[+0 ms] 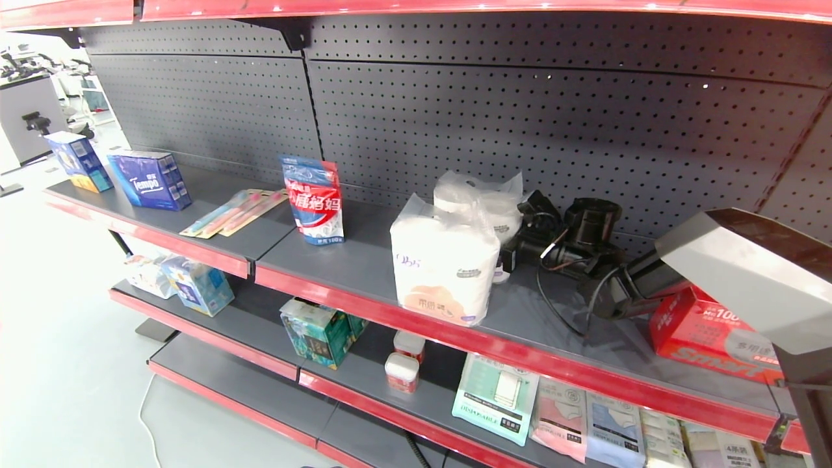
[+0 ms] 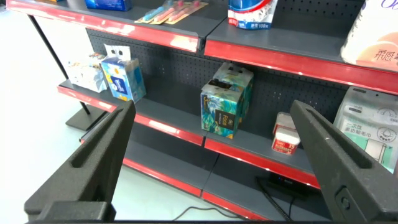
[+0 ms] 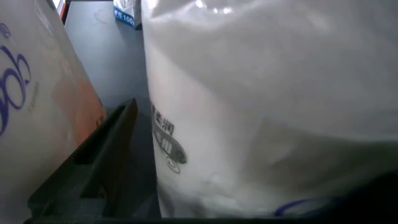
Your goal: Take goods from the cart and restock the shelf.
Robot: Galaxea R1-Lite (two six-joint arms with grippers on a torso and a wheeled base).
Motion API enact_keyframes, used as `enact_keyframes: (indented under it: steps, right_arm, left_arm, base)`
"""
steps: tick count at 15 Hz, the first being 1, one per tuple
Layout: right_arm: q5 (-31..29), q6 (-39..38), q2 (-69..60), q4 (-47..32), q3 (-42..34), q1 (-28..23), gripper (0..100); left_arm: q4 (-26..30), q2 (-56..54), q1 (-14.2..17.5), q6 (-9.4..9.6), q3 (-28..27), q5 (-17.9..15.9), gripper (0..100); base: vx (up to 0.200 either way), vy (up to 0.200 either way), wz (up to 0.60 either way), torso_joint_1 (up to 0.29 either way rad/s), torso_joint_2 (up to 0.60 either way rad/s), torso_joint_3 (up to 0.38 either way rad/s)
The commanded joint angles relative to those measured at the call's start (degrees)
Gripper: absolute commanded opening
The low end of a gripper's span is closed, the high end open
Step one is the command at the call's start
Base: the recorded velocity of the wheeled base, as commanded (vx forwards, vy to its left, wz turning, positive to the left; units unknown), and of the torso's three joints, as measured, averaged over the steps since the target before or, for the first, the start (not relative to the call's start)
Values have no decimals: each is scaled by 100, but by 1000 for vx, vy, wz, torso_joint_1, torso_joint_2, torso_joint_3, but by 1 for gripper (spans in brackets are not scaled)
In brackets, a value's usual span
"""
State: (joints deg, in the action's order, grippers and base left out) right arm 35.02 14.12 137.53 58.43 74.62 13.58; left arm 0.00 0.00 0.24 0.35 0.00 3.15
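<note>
Two white packs of paper rolls stand on the grey upper shelf (image 1: 364, 260). The front pack (image 1: 445, 266) is near the red shelf edge; the rear pack (image 1: 484, 195) stands behind it by the pegboard. My right gripper (image 1: 523, 224) reaches in from the right and straddles the rear pack (image 3: 261, 112). Its jaws are open, with a thin gap between one finger (image 3: 99, 162) and the wrapper. The front pack (image 3: 31, 93) lies close beside that finger. My left gripper (image 2: 211, 109) hangs low in front of the lower shelves, open and holding nothing.
A red box (image 1: 708, 331) lies on the shelf right of my arm. A red-blue pouch (image 1: 315, 201), toothbrushes (image 1: 234, 211) and blue tissue boxes (image 1: 151, 179) stand to the left. Below sit a green box (image 2: 227, 99) and small jars (image 2: 287, 134).
</note>
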Motion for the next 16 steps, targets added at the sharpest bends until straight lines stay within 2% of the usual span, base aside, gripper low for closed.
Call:
enact_keyframes:
  steps: [1, 11, 16]
  right_arm:
    - [4, -5, -34, 2, 0, 4, 100]
    - [-31, -14, -640, -42, -404, -84, 100]
    - [-31, -5, -1080, -429, -624, -251, 100]
  left_arm:
    - [0, 0, 2, 0, 0, 2, 100]
    - [0, 0, 2, 0, 0, -7, 100]
    - [0, 0, 2, 0, 0, 2, 100]
  base:
    - [0, 0, 0, 0, 0, 0]
    - [0, 0, 0, 0, 0, 0]
    - [0, 0, 0, 0, 0, 0]
